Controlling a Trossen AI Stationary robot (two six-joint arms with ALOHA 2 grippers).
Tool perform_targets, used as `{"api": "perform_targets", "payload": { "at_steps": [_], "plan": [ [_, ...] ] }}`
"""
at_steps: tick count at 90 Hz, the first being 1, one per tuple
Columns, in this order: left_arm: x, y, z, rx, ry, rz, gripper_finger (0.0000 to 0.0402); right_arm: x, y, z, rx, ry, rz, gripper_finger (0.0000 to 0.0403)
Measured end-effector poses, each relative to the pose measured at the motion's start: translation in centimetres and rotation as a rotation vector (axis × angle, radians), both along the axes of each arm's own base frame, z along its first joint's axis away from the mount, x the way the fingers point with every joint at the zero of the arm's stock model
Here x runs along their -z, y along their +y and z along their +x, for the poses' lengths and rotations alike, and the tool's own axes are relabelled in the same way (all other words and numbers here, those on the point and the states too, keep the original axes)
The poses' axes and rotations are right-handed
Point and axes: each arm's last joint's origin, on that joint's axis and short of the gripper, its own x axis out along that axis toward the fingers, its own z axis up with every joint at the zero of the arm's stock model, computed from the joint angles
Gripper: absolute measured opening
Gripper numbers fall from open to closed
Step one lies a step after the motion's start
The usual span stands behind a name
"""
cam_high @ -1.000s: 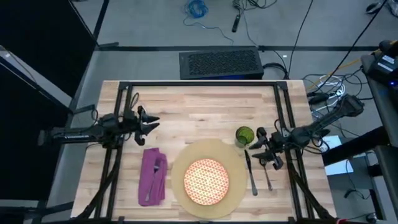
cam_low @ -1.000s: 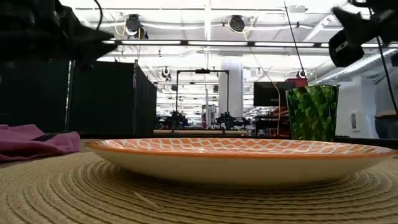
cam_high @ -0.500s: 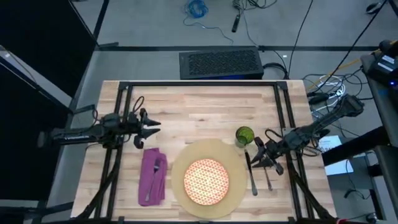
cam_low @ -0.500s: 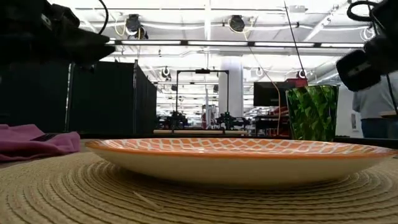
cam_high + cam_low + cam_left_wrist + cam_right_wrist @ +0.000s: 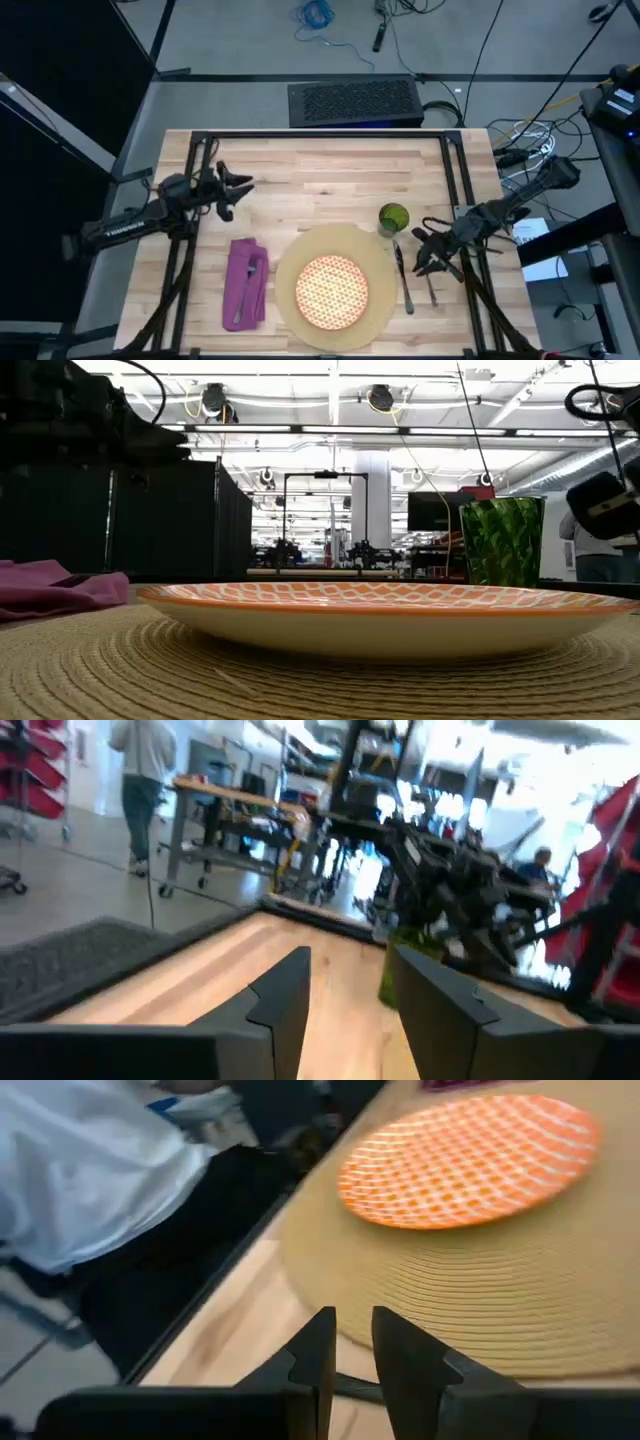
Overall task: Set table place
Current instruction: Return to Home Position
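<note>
The place setting sits in the lower middle of the table in the high view. The plate is centred on the mat. The napkin lies just left of the mat with the fork on it. The knife and spoon lie just right of the mat, and the cup stands at its upper right edge.

Handling, as a judgement:
- **Plate:** it looks stiff and breakable, and is best pinched at the rim.
- **Napkin:** it is soft and would bunch up, so a fold is the place to grip.
- **Cutlery:** it lies flat, thin and probably slick on the wood, so a mid-handle pinch seems safest.
- **Cup:** it looks light and easy to tip, and is best taken by its wall near the rim.

The left gripper hovers over bare wood at centre left. Its jaws stand well apart and hold nothing. The right gripper hangs above the knife and spoon at centre right. Its jaws are parted a little, with nothing between them.

Compared with a second ago:
- **Left arm:** it has swung from lying level to slanting upward, and its gripper is now higher in the frame, farther from the napkin.
- **Right gripper:** it has slid down and right, away from the cup. In the low view it has dropped from the top right corner to the right edge.
- **Setting:** nothing in it has shifted.
</note>
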Motion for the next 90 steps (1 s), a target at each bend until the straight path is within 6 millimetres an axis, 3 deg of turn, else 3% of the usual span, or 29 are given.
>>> {"api": "perform_targets", "payload": {
  "at_steps": [13,90],
  "plan": [
    [-0.57,0.0,-0.26,-0.007,-0.055,0.025,0.0127,-0.15,0.02,-0.04,-0.033,-0.023,-0.049,0.0054],
    [-0.21,0.09,-0.2,-0.028,-0.02,0.018,0.0127,-0.17,0.01,-0.04,-0.039,-0.028,-0.064,0.0054]
  ]
}}
